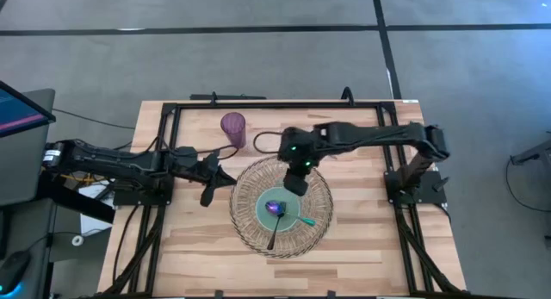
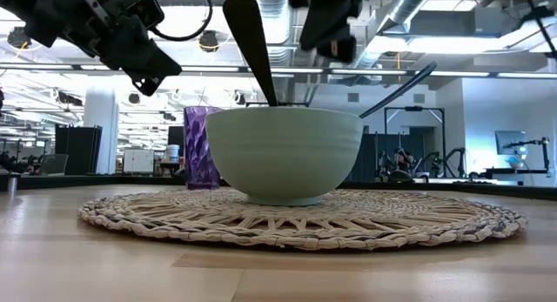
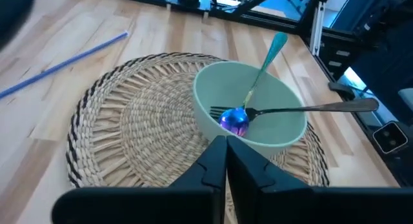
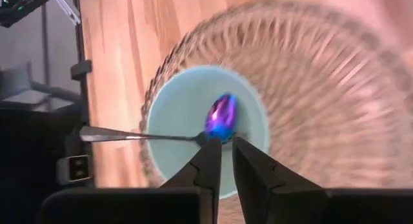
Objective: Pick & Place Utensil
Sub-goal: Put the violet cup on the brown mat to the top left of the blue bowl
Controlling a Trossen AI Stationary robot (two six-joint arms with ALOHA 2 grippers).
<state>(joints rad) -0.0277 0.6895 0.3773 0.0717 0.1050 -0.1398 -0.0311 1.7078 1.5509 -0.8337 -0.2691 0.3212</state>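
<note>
Purple ribbed cup (image 1: 232,127) upright on wooden table (image 1: 362,239), far-left of woven placemat (image 1: 320,220), apart from its rim. In low view cup (image 2: 199,148) shows behind and left of bowl. Monitor (image 1: 19,109) at table's left, screen lit pink-blue. Grey carpet floor (image 1: 258,58) beyond table, crossed by dark tape lines. Black frame rails (image 1: 275,103) along far edge.

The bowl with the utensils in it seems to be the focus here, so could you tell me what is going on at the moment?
Two utensils already lie in the pale green bowl on the round woven placemat: an iridescent purple-blue spoon with a teal handle and a silver fork. The right gripper hovers over the bowl's far rim, fingers nearly together and holding nothing. The left gripper waits beside the mat, shut and empty. A purple ribbed cup stands behind the mat.
</note>
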